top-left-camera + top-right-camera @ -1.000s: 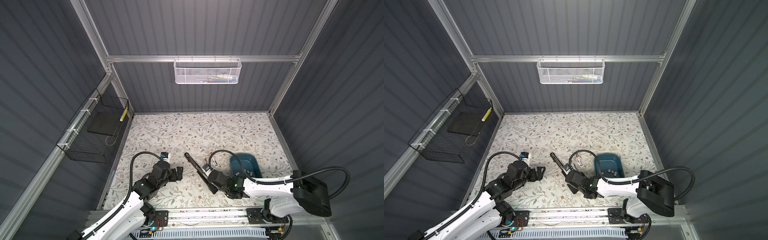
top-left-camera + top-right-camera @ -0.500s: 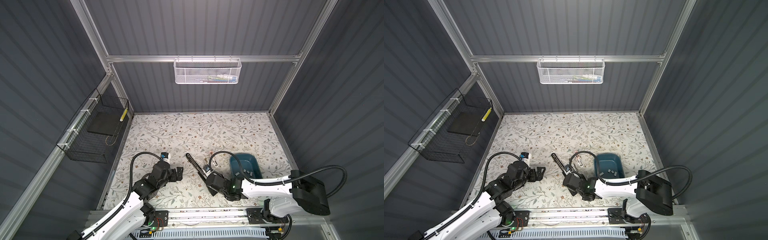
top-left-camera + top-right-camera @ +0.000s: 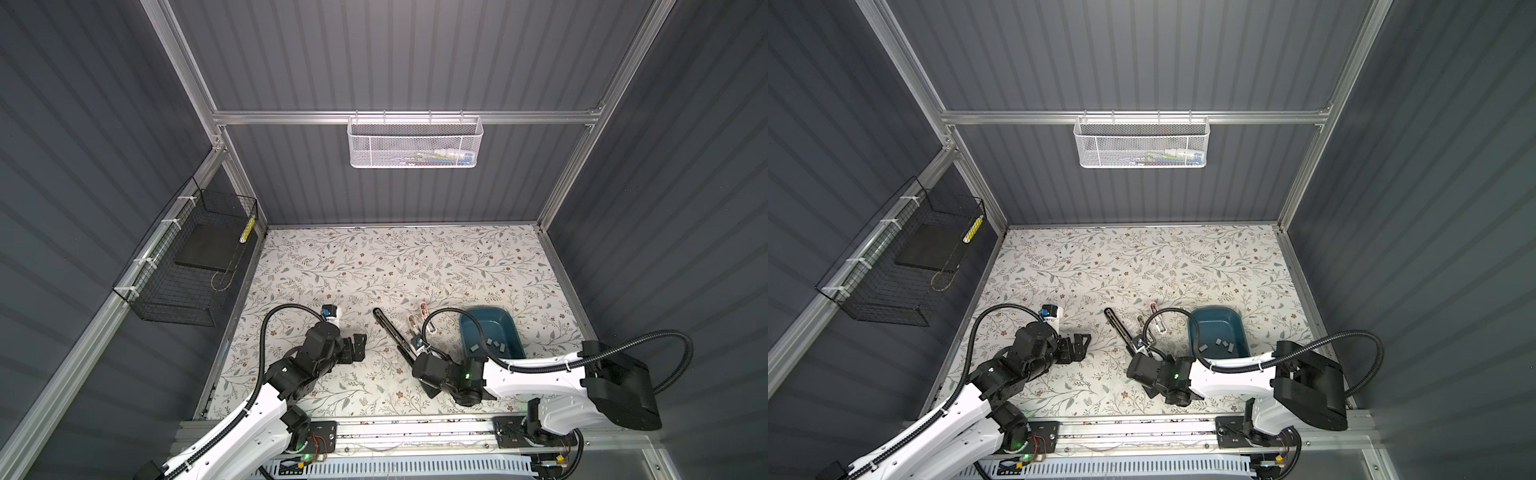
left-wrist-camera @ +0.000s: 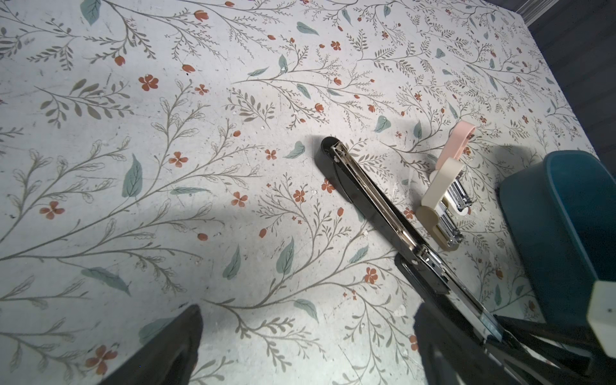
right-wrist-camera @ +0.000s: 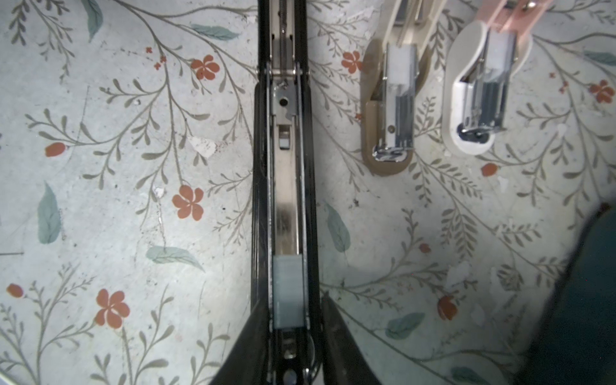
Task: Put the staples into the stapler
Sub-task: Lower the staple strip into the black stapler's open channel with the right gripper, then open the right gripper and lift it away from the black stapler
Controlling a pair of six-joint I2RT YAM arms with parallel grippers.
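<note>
The black stapler (image 5: 286,166) lies opened out flat on the flowered surface (image 3: 374,266), its metal channel facing up. One strip (image 5: 288,293) of staples sits in that channel, at the end nearest the right hand (image 5: 292,300). That hand is over the same end with its fingers (image 5: 340,340) parted, one on each side of the stapler. They are not pinching the strip, and I can't tell whether they touch the stapler's black sides. The left hand (image 3: 360,347) hangs spread wide over bare surface, to the left of the stapler and clear of it, holding nothing. More strips (image 3: 496,343) lie loose in the blue tray (image 3: 490,330) off to the right. Between tray and stapler are two small staplers, a beige one (image 5: 388,133) and a white-and-pink one (image 5: 473,116), side by side and apart from each other.
</note>
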